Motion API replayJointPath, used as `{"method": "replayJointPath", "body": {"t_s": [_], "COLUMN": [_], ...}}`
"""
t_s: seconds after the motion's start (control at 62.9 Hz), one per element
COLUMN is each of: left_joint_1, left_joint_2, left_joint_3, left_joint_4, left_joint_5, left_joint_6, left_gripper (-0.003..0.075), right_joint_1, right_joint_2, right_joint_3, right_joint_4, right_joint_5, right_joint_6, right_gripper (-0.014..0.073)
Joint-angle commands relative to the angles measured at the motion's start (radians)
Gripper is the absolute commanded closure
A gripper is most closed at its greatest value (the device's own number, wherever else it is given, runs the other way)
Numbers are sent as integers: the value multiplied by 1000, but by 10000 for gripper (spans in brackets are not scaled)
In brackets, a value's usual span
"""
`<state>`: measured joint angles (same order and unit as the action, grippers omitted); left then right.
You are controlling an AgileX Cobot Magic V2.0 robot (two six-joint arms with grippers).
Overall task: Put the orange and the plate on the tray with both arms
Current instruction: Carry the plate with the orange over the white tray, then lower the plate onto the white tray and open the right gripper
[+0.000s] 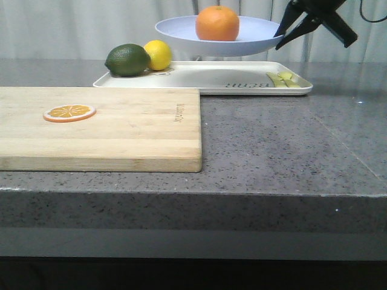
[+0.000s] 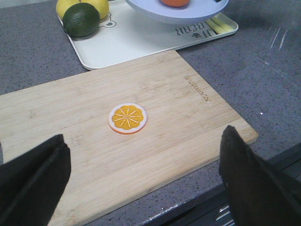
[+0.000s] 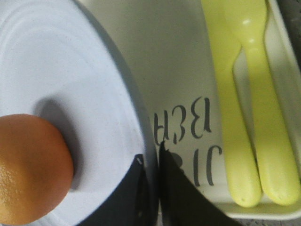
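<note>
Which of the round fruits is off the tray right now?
The orange: it sits on the plate held above the tray by the right gripper; avocado and lemon rest on the tray.

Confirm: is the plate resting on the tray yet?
No. The plate hangs above the tray with clear space beneath, pinched at its rim by the right gripper.

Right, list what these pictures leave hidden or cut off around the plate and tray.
- Front view: the plate hides part of the background.
- Front view: the top edge cuts off the right gripper body.
- Right wrist view: the orange is cut by the edge; the plate covers part of the tray lettering.
- Left wrist view: the lemon and orange are cropped at the top; the left gripper shows only finger ends.
</note>
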<state>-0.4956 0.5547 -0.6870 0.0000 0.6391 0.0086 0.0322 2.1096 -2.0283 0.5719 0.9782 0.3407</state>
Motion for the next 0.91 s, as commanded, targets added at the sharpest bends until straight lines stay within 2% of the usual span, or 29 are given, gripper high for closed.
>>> {"method": "replayJointPath", "body": {"t_s": [0.0, 0.191, 0.891], "left_joint_1": [0, 0, 0], "left_joint_2": [3, 3, 3], "left_joint_3": [-25, -25, -25], "left_joint_4": [-7, -7, -7], "left_joint_5": [-74, -74, -74], "left_joint_6": [-9, -9, -9], "left_gripper": [102, 102, 102], "right_joint_1": [17, 32, 33], "right_joint_2": [-17, 56, 67], "right_joint_3": [-120, -209, -211], "right_joint_4": [-3, -55, -97], "right_joint_5": [-16, 11, 27], "right_joint_6": [50, 77, 77], "right_gripper": [659, 659, 659]}}
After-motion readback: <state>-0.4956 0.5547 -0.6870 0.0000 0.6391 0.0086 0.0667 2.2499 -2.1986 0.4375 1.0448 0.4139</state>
